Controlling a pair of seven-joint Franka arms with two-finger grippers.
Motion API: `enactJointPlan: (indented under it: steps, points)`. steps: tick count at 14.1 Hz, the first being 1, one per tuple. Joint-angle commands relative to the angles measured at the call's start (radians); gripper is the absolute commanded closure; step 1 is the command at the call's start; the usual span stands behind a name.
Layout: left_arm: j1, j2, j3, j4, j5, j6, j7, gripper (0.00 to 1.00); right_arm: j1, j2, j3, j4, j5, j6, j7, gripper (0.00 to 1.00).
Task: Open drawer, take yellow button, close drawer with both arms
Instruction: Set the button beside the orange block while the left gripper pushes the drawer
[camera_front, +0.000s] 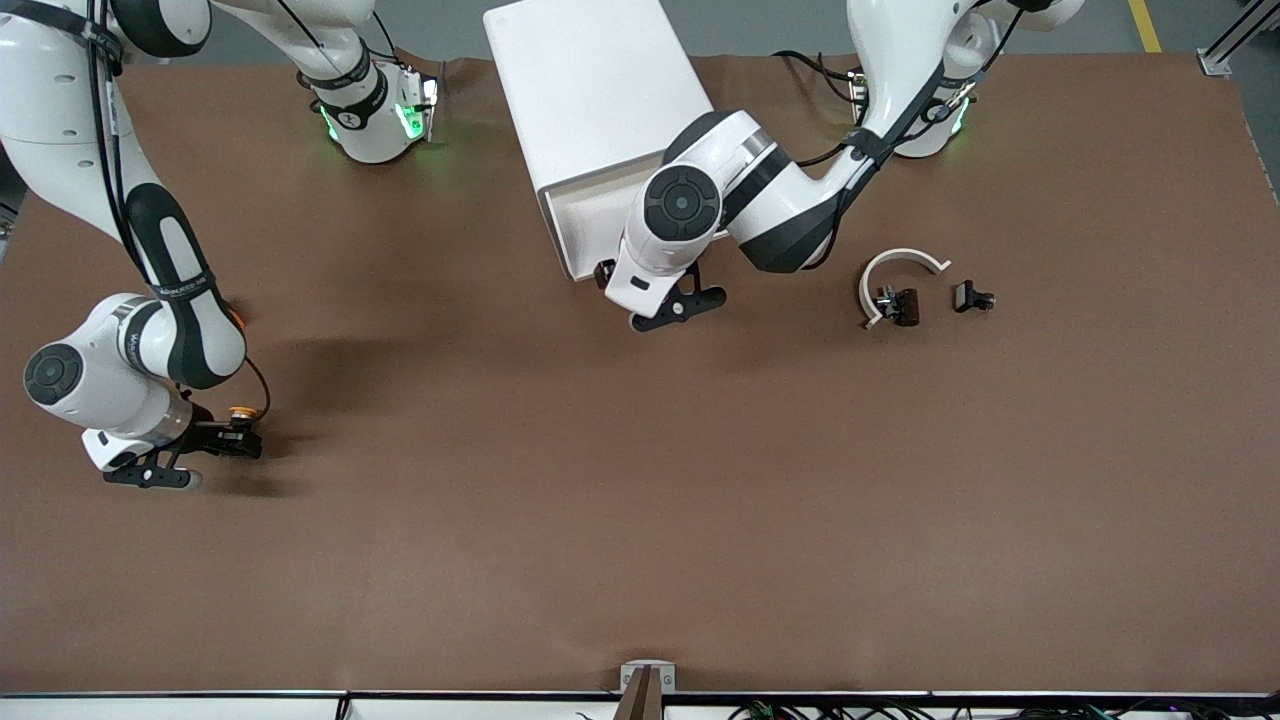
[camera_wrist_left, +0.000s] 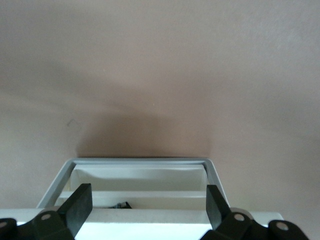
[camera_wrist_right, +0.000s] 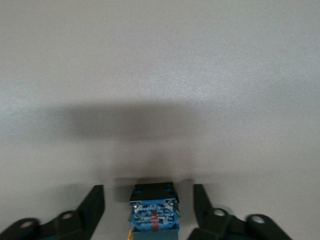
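With the button (camera_wrist_right: 153, 212) lying free on the table between the spread fingers of the right gripper (camera_front: 205, 455) at eight o'clock, the wide-open left gripper (camera_front: 655, 295) at the still-open drawer (camera_wrist_left: 140, 172) could jam it by pushing off-centre.

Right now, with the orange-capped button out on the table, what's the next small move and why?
Probably push in with the left gripper: its open fingers straddle the front of the white top drawer, which still stands pulled out of the cabinet. The right gripper stands open around the small orange-capped button on the brown table, seemingly released.
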Motion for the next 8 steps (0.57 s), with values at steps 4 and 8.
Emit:
enactJointPlan:
  steps: [4,8]
  points:
    - [-0.026,-0.009,-0.006,-0.041,-0.080,-0.003,-0.028,0.00,0.017,0.000,0.017,0.313,0.010,-0.436,-0.006,0.00]
    - [-0.026,-0.007,-0.008,-0.042,-0.105,-0.003,-0.037,0.00,0.025,-0.066,0.017,0.441,0.011,-0.688,0.015,0.00]
